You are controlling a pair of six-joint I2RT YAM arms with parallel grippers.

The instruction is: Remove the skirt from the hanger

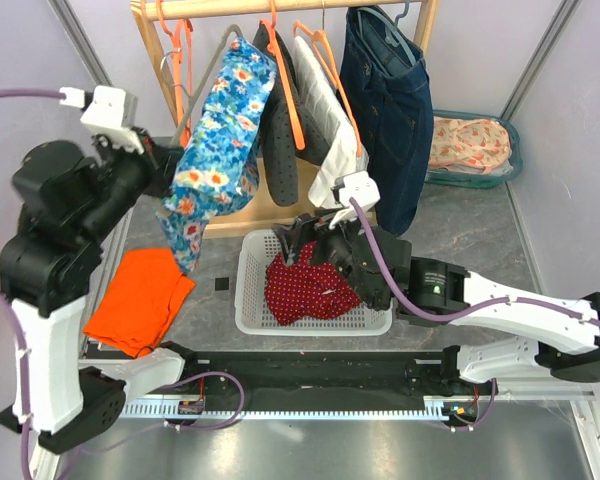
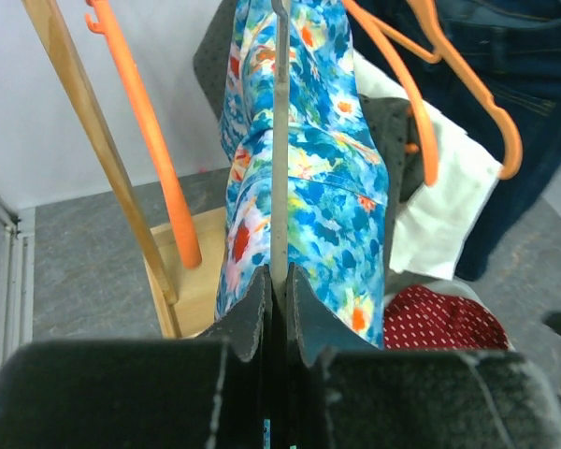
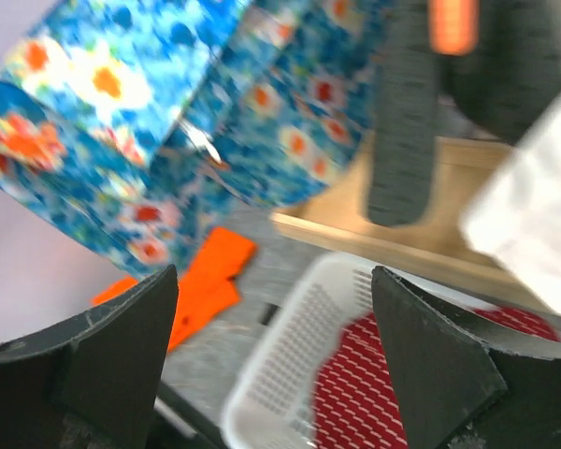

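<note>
Lab test cell: plain panel walls [image 1: 20,40], aluminium frame [image 1: 80,38], clothes rack [image 1: 220,8]

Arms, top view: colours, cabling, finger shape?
The left arm and right arm have white link shells and black joint housings; purple cables run along each. The left gripper and right gripper are matte black with wedge-shaped fingers.

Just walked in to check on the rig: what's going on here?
The left pincer is clamped on the thin grey hanger that carries the blue floral skirt, beside the wooden clothes rack. The skirt is not yet off the hanger. The right pincer is open and empty, above the white plastic basket that holds a red dotted cloth.
</note>
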